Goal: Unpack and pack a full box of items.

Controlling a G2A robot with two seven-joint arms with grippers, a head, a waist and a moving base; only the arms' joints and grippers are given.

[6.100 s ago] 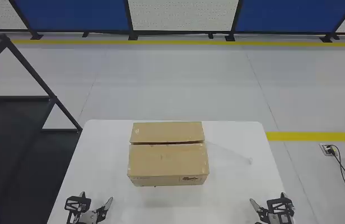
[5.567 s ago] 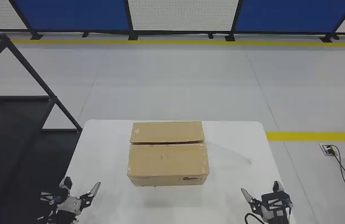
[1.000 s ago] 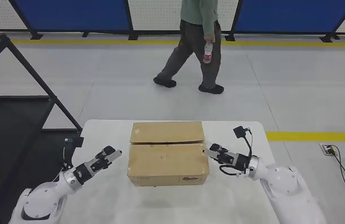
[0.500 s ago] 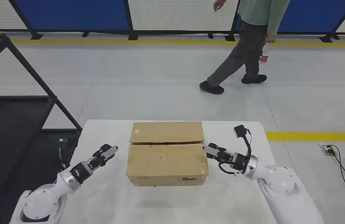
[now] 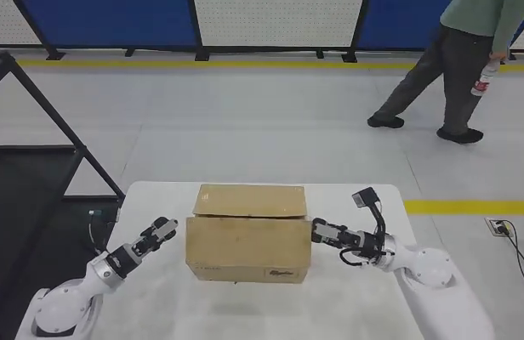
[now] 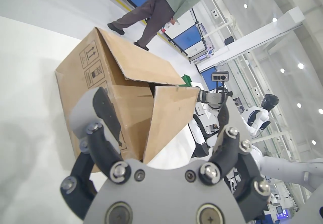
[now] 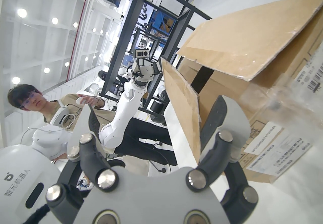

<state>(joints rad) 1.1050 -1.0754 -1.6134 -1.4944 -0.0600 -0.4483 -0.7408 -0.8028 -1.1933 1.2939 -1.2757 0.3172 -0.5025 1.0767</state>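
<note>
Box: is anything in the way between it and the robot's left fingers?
No, nothing visible is. Only bare table lies between the left gripper and the box. Its fingers are open and point at the box's half-lifted flap.

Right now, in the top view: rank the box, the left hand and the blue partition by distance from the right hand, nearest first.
1. Cardboard box: directly beside the right hand, which sits at one end of it.
2. Left hand: just past the box's opposite end.
3. Blue partition: far off at the back.
</note>
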